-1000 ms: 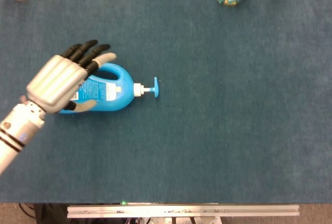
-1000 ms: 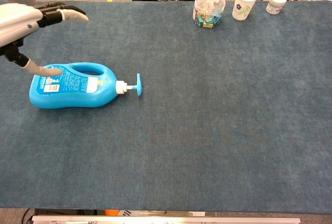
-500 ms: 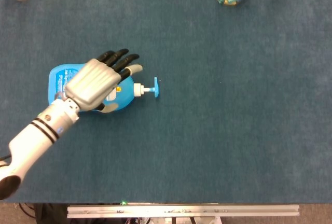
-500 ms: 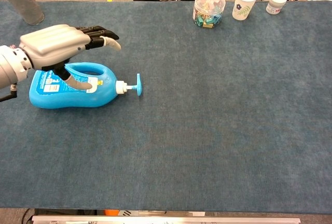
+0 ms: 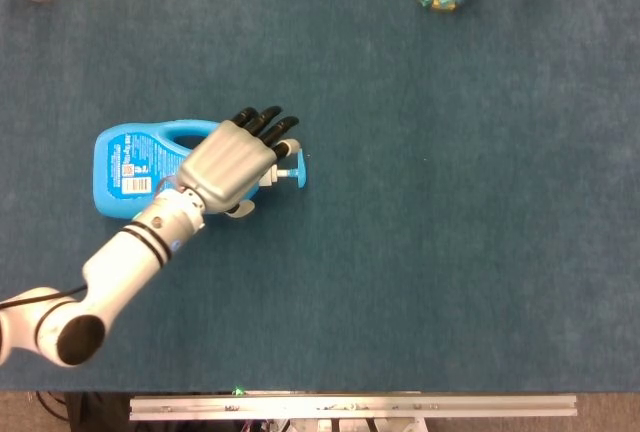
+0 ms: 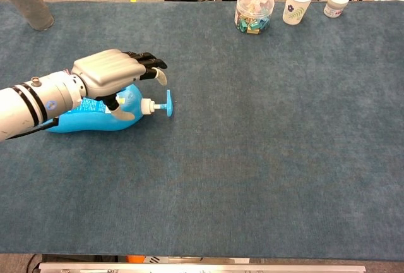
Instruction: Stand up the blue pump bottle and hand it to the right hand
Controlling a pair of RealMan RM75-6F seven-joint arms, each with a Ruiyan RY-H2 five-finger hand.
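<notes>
Since the earlier frames, the left hand [image 5: 232,163] has travelled from the bottle's [image 5: 130,162] base end to its neck end, near the pump [image 5: 296,168]. It now hovers over the shoulder and handle, fingers [image 6: 146,59] extended and spread toward the pump, thumb curled down beside the neck; whether it touches the bottle cannot be told, and it grasps nothing plainly. The bottle lies on its side on the tabletop [image 5: 450,252], left of centre, its long axis running left to right, pump pointing right. A jar [image 6: 254,11] and cup [image 6: 297,4] stand at the far edge.
</notes>
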